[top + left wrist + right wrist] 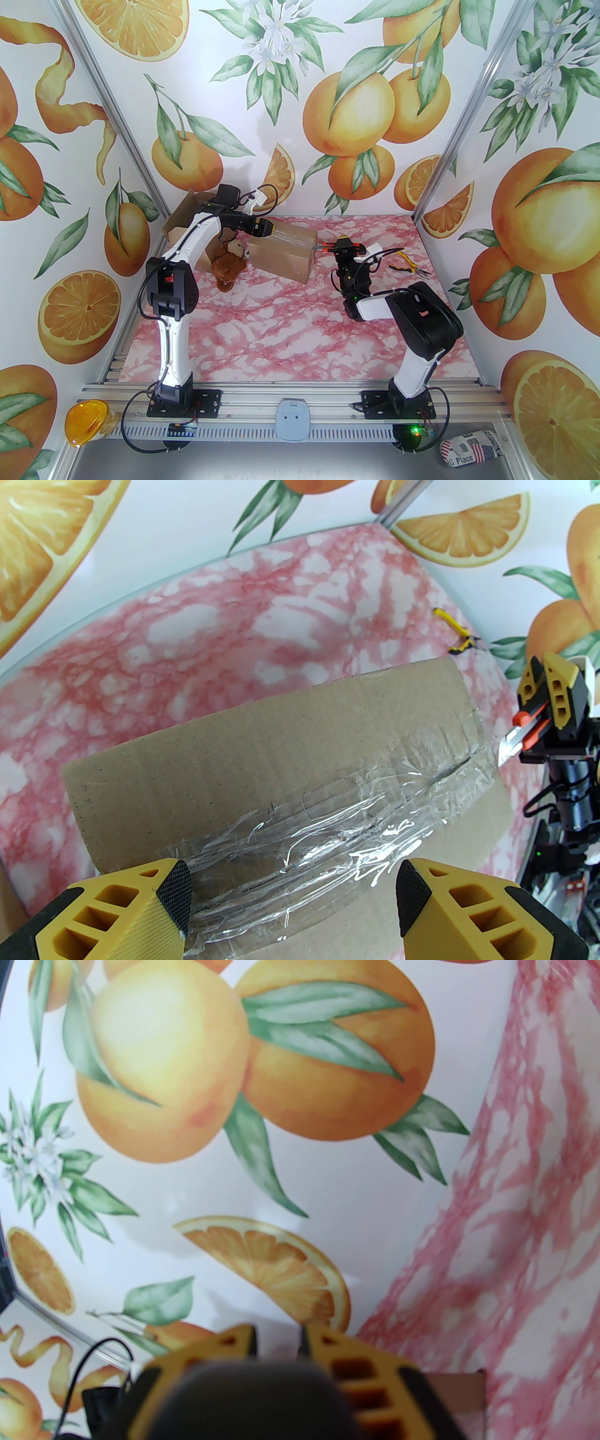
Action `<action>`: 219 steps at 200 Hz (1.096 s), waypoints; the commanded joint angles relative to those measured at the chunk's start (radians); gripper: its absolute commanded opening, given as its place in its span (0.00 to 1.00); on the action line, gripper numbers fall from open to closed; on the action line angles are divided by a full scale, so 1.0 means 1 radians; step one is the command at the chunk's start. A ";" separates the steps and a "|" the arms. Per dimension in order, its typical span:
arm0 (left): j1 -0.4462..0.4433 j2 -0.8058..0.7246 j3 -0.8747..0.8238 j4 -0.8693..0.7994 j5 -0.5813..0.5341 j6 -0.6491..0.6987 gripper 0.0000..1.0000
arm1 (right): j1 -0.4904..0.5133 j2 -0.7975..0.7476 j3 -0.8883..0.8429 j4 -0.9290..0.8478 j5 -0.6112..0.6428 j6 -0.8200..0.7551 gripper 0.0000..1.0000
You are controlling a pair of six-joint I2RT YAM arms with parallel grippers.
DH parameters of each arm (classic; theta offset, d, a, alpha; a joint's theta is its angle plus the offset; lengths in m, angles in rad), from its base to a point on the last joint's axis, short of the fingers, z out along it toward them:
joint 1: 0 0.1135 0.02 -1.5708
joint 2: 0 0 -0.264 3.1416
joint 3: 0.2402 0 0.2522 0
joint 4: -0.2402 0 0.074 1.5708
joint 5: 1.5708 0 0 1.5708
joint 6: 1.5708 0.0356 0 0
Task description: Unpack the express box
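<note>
Brown box (281,761) lies long-ways from side to side: left claw (294,892) open over its left end, right claw (543,700) gripping the knife (520,731) by its right end

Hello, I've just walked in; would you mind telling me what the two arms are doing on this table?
They are opening a sealed cardboard box near the back of the table. The left gripper hovers open above the box's taped seam. The right gripper is shut on a box cutter whose blade points at the box's right end. Behind the left arm stands an open box, with a plush bear beside it. Yellow pliers lie further right.
</note>
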 commanded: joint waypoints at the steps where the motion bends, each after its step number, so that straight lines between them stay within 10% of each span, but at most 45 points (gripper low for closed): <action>1: 0.001 0.038 -0.054 -0.160 -0.014 -0.030 0.75 | 0.007 0.006 0.000 0.079 0.028 -0.009 0.00; 219: -0.002 0.044 -0.064 -0.178 -0.009 -0.028 0.74 | 0.013 0.070 0.009 0.105 0.020 0.012 0.00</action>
